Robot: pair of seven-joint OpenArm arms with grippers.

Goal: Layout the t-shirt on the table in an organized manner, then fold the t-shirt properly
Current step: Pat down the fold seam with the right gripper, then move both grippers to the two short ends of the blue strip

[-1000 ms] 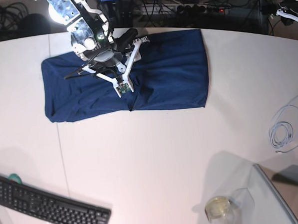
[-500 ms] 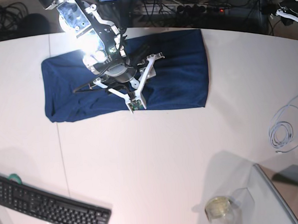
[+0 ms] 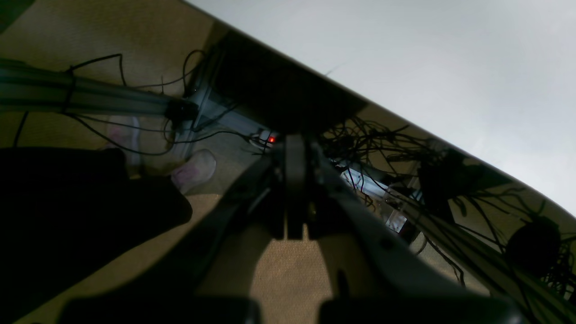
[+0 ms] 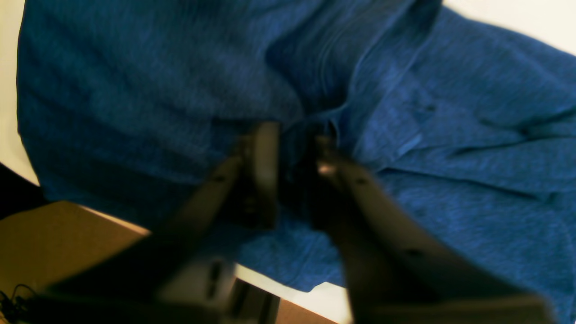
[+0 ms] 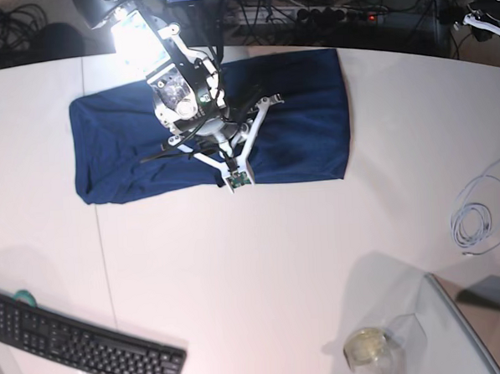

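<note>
The dark navy t-shirt [image 5: 301,121] lies as a wide folded band across the far side of the white table [image 5: 262,262]. My right gripper [image 5: 221,148] is above the shirt's middle, near its front edge. In the right wrist view its jaws [image 4: 294,148] are partly open over a raised fold of the blue cloth [image 4: 135,90]. The left gripper [image 3: 295,148] is shut with nothing in it and hangs off the table's edge over the floor and cables. Only a bit of that arm [image 5: 486,20] shows at the base view's top right.
A black keyboard [image 5: 82,342] lies at the front left. A coiled white cable [image 5: 478,217] sits at the right edge. A glass jar [image 5: 367,346] and a glass panel [image 5: 467,335] stand at the front right. A thin dark seam [image 5: 102,245] runs down the table's left side.
My right arm has moved right and toward the shirt's front edge. Its jaws have gone from wider open to partly open above the cloth. The left arm has stayed still.
</note>
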